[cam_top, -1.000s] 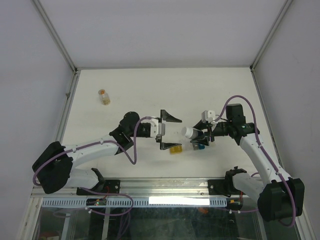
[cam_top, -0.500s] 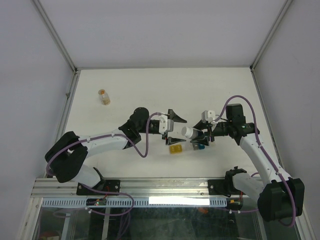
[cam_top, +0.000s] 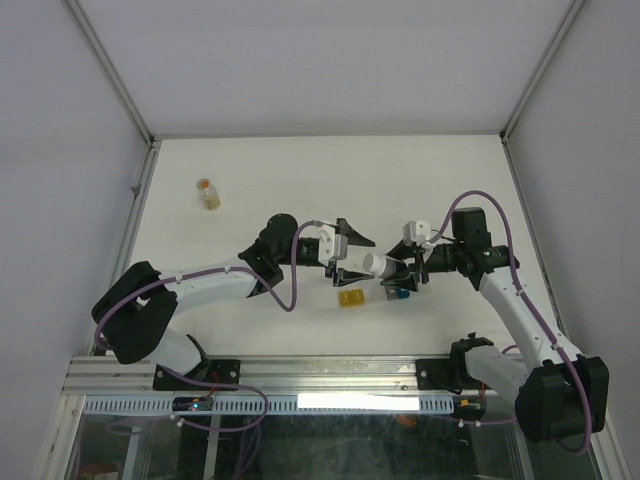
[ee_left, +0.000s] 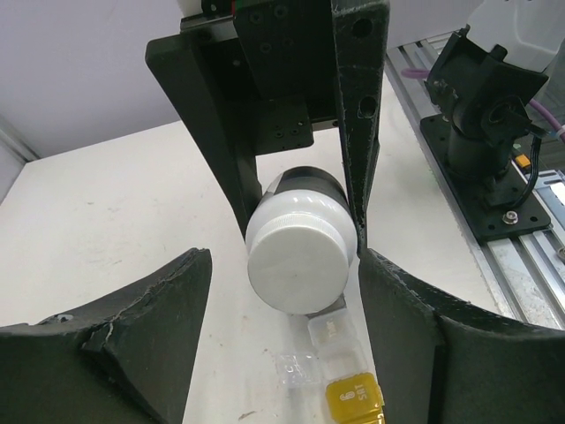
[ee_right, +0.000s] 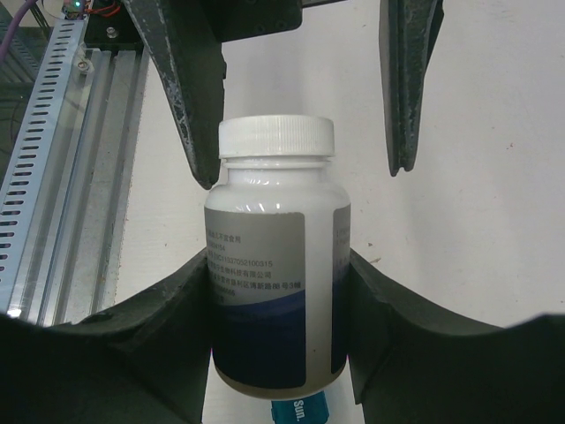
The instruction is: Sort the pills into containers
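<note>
My right gripper (cam_top: 404,270) (ee_right: 279,296) is shut on a white pill bottle (cam_top: 379,265) (ee_right: 265,256) with a grey and blue label. It holds the bottle level above the table, white cap (ee_left: 300,256) (ee_right: 276,137) pointing left. My left gripper (cam_top: 351,259) (ee_left: 284,265) straddles that cap; one finger (ee_left: 402,327) lies against it and the other (ee_left: 150,327) stands apart from it. Below the bottle lie the containers, a short strip with a yellow cell (cam_top: 350,298) (ee_left: 355,399), clear cells (ee_left: 334,331) and a teal cell (cam_top: 398,294) (ee_right: 297,412). The pills are out of view.
A small bottle with orange contents (cam_top: 208,194) stands at the back left of the white table (cam_top: 300,180). Grey walls close the table in on three sides. The metal rail (cam_top: 330,375) with both arm bases runs along the near edge.
My left arm has reached right toward the bottle and its jaws have narrowed around the cap. The right arm and the bottle have stayed still.
</note>
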`<control>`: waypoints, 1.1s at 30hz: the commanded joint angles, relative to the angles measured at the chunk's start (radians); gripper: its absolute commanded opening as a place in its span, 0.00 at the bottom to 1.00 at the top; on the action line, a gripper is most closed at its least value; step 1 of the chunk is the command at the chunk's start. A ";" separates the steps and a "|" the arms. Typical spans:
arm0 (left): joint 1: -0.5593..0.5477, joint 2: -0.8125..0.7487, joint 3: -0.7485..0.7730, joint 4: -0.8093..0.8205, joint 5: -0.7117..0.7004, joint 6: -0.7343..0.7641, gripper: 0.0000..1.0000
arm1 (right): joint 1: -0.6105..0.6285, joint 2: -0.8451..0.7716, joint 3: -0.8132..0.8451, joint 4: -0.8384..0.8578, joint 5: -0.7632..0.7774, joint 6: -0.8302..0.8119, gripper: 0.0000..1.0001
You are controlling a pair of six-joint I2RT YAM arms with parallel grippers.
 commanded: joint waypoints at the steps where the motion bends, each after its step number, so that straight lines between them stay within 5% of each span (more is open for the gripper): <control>1: 0.007 -0.027 0.023 0.080 0.018 -0.026 0.67 | 0.004 -0.003 0.019 0.006 -0.038 -0.014 0.00; 9: 0.006 -0.027 0.022 0.091 0.020 -0.045 0.58 | 0.003 -0.003 0.021 0.006 -0.038 -0.013 0.00; 18: 0.006 -0.041 0.024 0.095 0.023 -0.100 0.28 | 0.003 -0.003 0.021 0.005 -0.035 -0.014 0.00; 27: -0.039 -0.121 -0.001 0.099 -0.215 -0.540 0.11 | 0.004 0.001 0.021 0.007 -0.034 -0.013 0.00; 33: -0.060 -0.148 0.029 -0.042 -0.444 -0.758 0.09 | 0.003 -0.001 0.022 0.007 -0.032 -0.011 0.00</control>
